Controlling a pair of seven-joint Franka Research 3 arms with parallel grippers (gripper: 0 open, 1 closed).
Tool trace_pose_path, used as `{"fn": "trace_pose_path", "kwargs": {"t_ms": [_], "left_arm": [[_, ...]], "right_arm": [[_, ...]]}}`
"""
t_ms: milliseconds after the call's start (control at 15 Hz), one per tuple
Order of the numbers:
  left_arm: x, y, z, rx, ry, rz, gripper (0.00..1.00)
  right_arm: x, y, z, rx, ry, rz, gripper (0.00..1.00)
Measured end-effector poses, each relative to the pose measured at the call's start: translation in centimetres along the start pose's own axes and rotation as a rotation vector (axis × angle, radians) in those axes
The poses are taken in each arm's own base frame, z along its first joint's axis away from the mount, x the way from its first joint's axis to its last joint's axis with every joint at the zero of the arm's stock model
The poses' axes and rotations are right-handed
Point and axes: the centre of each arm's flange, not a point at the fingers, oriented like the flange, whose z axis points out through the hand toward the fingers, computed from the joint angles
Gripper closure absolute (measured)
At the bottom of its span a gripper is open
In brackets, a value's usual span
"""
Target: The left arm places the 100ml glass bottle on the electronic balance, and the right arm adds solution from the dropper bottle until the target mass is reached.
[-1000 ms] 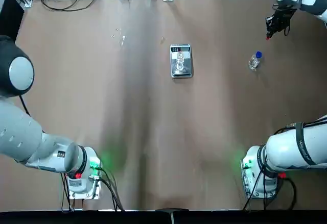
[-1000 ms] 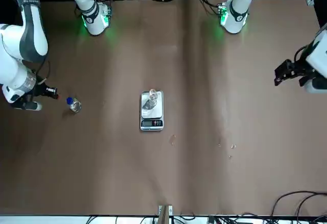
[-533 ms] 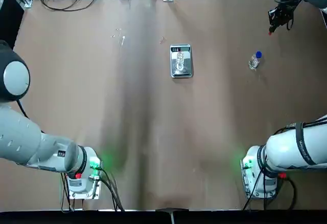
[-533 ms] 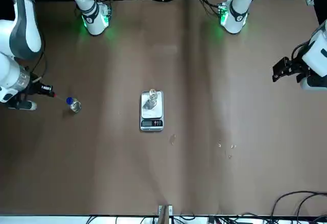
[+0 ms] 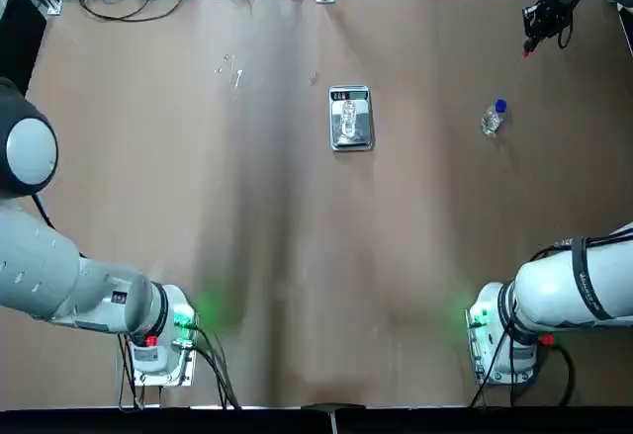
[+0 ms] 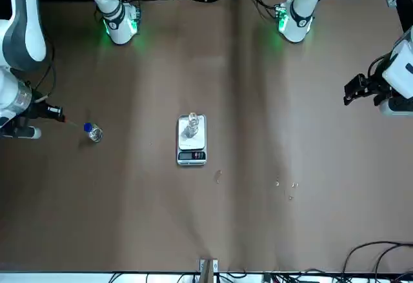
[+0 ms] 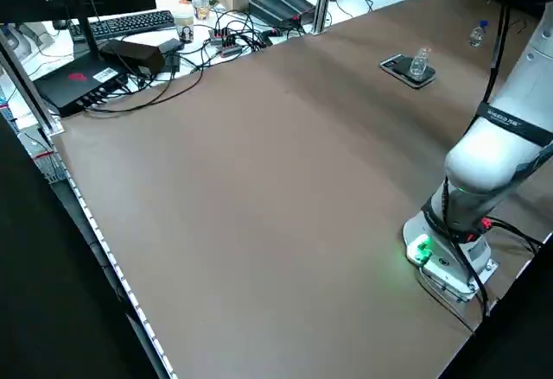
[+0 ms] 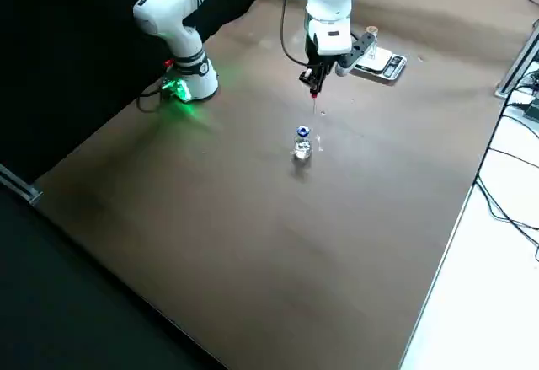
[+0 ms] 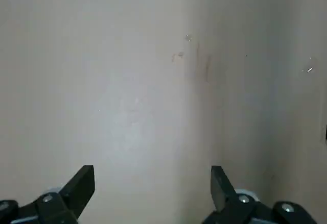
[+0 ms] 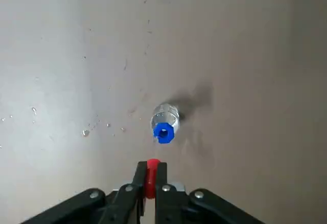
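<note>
Bottle (image 6: 193, 125) and scale (image 5: 351, 137) are seen mid-table, the glass stood on the pan. Scattered droplets are borne by the brown tabletop (image 5: 297, 256); cables (image 7: 225, 42) and a keyboard (image 7: 130, 23) are kept beyond its edge. The red dropper bulb (image 10: 152, 178) is pinched by the right gripper (image 10: 152, 165) near the blue-collared vial (image 10: 165, 123); the left gripper (image 9: 153, 175) is held spread over the table's side.

The right arm (image 5: 579, 305) reaches to the upper right of the top view, its end effector (image 10: 150, 183) high there — fingers closed together at the lower middle of its wrist view. The left arm's end effector (image 6: 362, 89) is at the front view's right edge — fingers spread wide.
</note>
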Motion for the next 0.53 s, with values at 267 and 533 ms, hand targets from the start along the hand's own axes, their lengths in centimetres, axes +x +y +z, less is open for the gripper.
{"fn": "trace_pose_path", "kwargs": {"t_ms": [267,533], "left_arm": [[0.0,-0.1,0.0,0.000,0.001,-0.008,0.00],[0.0,-0.1,0.0,0.000,0.000,-0.008,0.00]], "right_arm": [[0.3,-1.4,-0.8,-0.002,0.016,0.005,0.89],[0.5,-2.9,-1.4,-0.003,0.027,0.023,0.89]]}}
